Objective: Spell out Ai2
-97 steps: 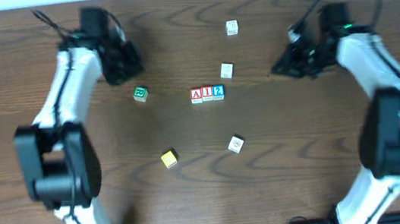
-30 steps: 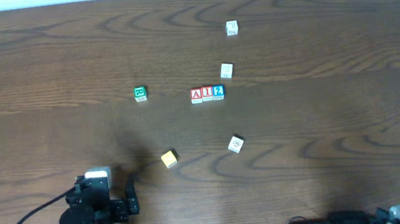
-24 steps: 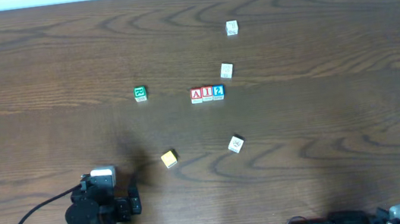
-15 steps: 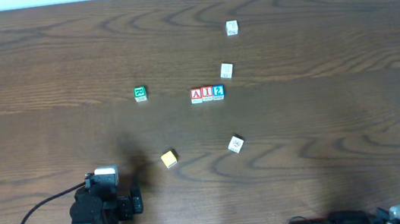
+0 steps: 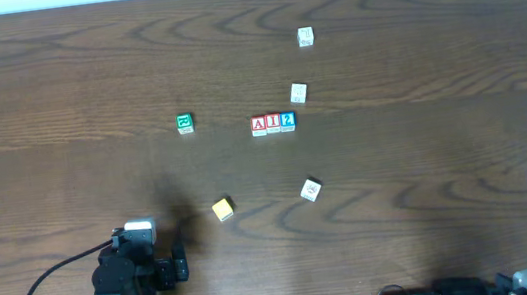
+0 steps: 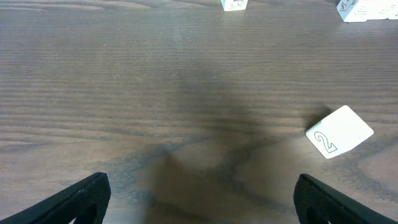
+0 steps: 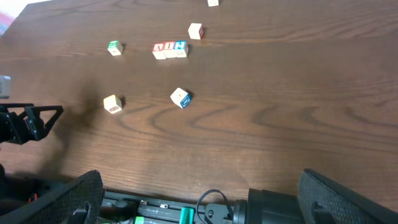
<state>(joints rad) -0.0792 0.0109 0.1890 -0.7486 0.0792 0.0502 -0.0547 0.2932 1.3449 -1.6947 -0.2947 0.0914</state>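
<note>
Three letter blocks stand touching in a row at mid-table: a red A [image 5: 259,125], a red i [image 5: 273,123] and a blue 2 [image 5: 287,120]. The right wrist view shows the same row [image 7: 170,49] far off. My left gripper [image 5: 172,264] rests low by the front edge, left of centre, open and holding nothing; the left wrist view shows only bare wood between its fingers [image 6: 87,198]. My right gripper [image 7: 208,202] hangs open over the front rail at the far right, nothing in it, far from the row.
Loose blocks lie around: a green one [image 5: 184,124], white ones [image 5: 305,37] [image 5: 298,93] [image 5: 311,190], and a yellowish one [image 5: 222,209]. That yellowish block [image 6: 339,131], showing a 2, lies ahead and right of the left fingers. A black rail [image 7: 161,211] runs along the front.
Both arms have pulled back from the far half of the table to the front edge. Over the last second the left arm slid slightly right, then stopped. The blocks have not moved.
</note>
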